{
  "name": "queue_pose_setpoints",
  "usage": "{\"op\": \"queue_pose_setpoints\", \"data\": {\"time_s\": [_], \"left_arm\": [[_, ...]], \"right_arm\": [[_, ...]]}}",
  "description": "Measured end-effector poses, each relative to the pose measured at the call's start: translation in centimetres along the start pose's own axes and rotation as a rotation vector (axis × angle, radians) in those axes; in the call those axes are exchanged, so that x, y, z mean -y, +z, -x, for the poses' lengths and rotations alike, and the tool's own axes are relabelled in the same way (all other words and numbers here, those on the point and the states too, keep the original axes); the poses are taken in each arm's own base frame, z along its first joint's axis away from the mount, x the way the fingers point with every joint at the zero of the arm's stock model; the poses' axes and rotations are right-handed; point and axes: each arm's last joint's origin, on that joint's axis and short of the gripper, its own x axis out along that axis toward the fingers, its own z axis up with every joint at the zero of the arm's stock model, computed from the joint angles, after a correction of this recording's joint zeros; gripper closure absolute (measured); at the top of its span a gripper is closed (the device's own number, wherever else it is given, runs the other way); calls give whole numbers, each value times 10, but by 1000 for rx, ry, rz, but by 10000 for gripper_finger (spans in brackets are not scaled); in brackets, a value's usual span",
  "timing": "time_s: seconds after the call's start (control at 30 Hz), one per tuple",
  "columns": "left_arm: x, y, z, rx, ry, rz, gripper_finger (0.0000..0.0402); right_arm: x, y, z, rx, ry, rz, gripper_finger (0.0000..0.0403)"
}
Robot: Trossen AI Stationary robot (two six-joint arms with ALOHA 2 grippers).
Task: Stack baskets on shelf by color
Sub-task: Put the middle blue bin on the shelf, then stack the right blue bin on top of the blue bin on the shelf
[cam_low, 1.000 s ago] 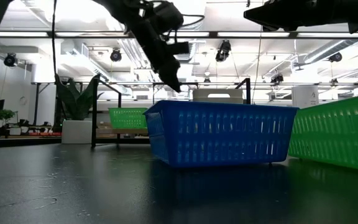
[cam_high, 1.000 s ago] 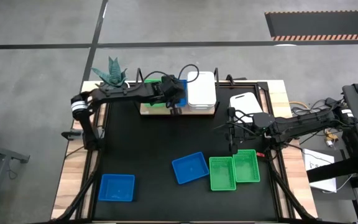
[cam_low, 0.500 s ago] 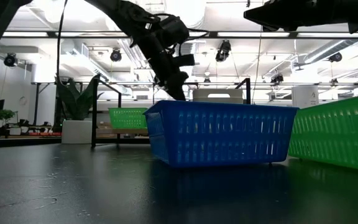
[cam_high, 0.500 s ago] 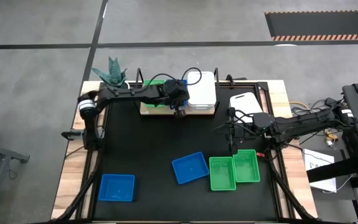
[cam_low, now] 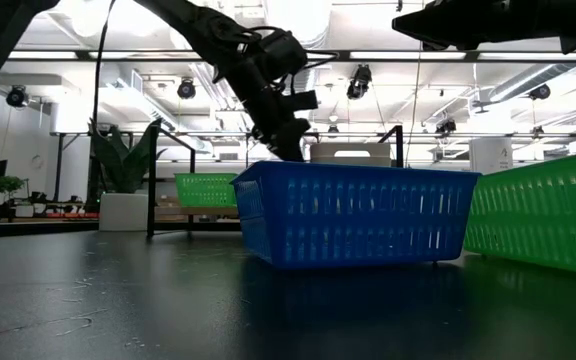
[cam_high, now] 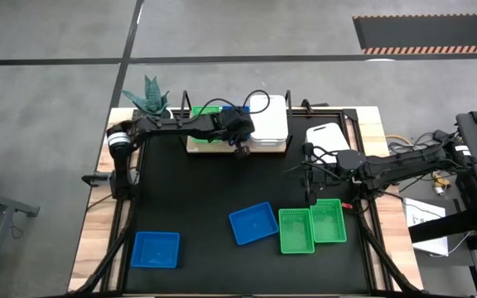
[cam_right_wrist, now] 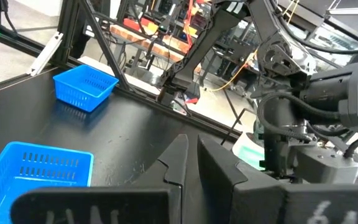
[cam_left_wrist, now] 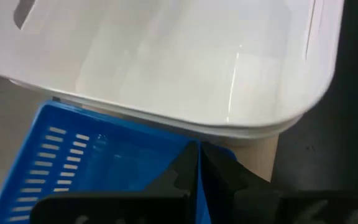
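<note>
Your black desk (cam_high: 197,190) has the shelf (cam_high: 195,146) at its far edge. Look at your left gripper (cam_high: 240,146) there: its fingers (cam_left_wrist: 180,176) are closed on nothing over a blue basket (cam_left_wrist: 86,165), just beside the white baskets (cam_high: 267,120) on the shelf. Your right gripper (cam_high: 309,197) hangs over the green baskets (cam_high: 313,228), fingers closed on nothing. Two more blue baskets (cam_high: 253,223) sit on the desk.

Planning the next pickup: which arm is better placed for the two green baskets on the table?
Right. Its claw hangs beside the green baskets; the left claw is over the shelf, holding nothing.
</note>
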Motion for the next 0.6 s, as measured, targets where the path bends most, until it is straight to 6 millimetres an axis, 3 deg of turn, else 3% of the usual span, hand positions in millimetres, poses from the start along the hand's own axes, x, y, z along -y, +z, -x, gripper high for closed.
{"op": "queue_pose_setpoints", "data": {"time_s": [0.23, 0.4, 0.5, 0.6], "left_arm": [[-2, 5, 7, 8, 2, 1, 402], [0, 14, 42, 20, -15, 20, 402], [17, 16, 69, 68, -63, 75, 401], [47, 12, 95, 131, -134, 51, 401]], "right_arm": [[0, 0, 0, -4, 1, 0, 374], [0, 0, 0, -5, 2, 0, 374], [0, -1, 0, -7, 3, -3, 374], [0, -1, 0, -11, 4, -17, 374]]}}
